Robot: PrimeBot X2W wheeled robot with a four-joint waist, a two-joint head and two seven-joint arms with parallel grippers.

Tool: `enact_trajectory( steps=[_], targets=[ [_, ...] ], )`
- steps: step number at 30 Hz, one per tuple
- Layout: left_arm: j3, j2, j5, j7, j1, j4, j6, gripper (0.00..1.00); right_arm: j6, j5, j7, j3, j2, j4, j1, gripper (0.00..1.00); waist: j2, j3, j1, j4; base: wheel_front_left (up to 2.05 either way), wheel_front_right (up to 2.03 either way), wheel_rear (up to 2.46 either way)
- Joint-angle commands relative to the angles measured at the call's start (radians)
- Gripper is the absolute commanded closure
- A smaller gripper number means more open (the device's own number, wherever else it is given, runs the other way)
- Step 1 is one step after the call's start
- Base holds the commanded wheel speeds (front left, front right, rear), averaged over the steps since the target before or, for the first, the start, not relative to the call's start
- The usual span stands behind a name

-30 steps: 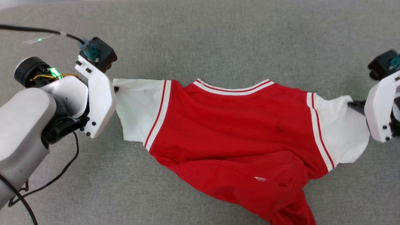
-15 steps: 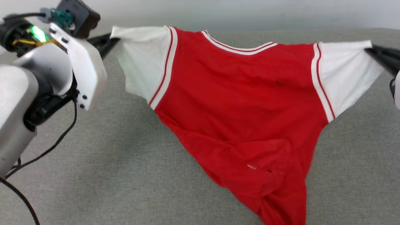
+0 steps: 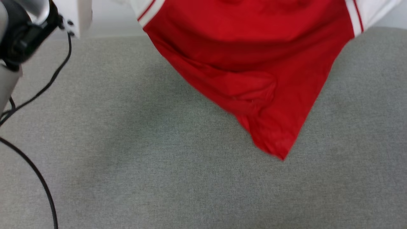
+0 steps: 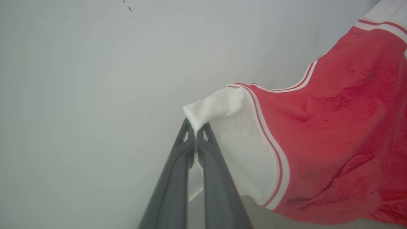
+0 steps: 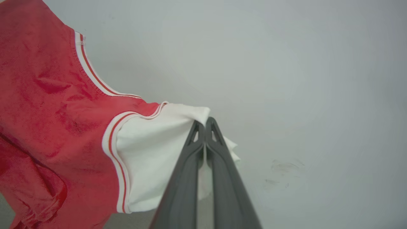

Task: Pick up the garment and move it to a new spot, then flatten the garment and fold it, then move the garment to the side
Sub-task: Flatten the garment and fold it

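Currently left gripper and right gripper each clamp tight on a white sleeve tip; garment hangs limp, soft and light, so sleeve-edge holds should suffice.

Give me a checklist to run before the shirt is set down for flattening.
1. Left gripper jaws shut on one white sleeve: ok.
2. Right gripper jaws shut on the other white sleeve: ok.
3. Garment stretched between the two grips: ok.
4. Red body hanging smooth: not ok, the lower part gathers in folds down to a point.
5. Lowest corner off the grey surface: cannot tell.
6. Black cable apart from the garment: ok.
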Motion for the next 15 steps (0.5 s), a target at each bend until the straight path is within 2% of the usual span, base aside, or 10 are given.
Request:
enact_trajectory(
  steps=[1, 8, 15],
  targets=[
    [0.007, -0.018, 0.01, -0.013, -0.043, 0.021, -0.003, 1.0, -0.001, -0.03, 0.003, -0.002, 0.022, 0.021, -0.057, 1.0, 0.0, 0.025, 0.0, -0.004, 0.0, 0.0, 0.0],
    [0.028, -0.09, 0.056, -0.07, -0.224, 0.155, -0.01, 1.0, -0.001, -0.163, -0.019, 0.018, 0.111, 0.159, -0.287, 1.0, 0.0, 0.125, 0.0, -0.005, 0.0, 0.0, 0.0],
    [0.051, -0.125, 0.11, -0.154, -0.41, 0.289, -0.013, 1.0, -0.001, -0.267, -0.099, 0.034, 0.201, 0.321, -0.503, 1.0, 0.0, 0.225, 0.0, -0.016, 0.0, 0.0, 0.0]
  ],
)
